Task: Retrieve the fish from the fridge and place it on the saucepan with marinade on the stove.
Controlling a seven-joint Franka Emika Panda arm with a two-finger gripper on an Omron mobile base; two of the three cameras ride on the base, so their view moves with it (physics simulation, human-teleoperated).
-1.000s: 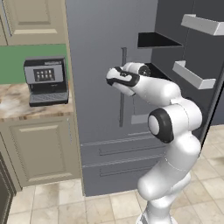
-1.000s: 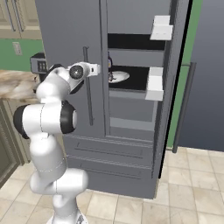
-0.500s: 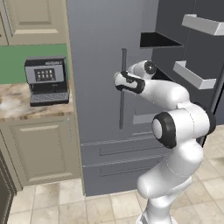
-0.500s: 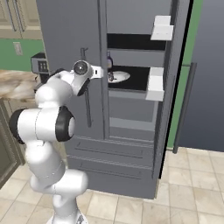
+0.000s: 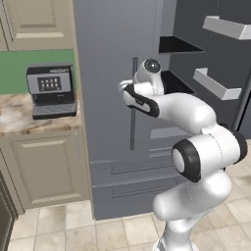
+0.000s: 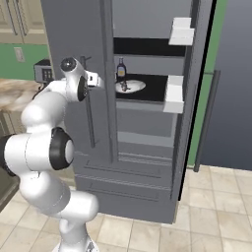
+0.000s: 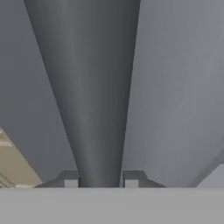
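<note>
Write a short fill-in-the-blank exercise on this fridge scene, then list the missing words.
1. The gripper is shut on the fridge's vertical bar ____.
2. On the fridge shelf, the fish lies on a white ____.
3. On the counter beside the fridge stands a coffee ____.

Missing words: handle; plate; machine

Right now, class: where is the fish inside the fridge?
In the right base view, the fish lies on a white plate on the open fridge's lower black shelf, just in front of a small bottle.
</note>
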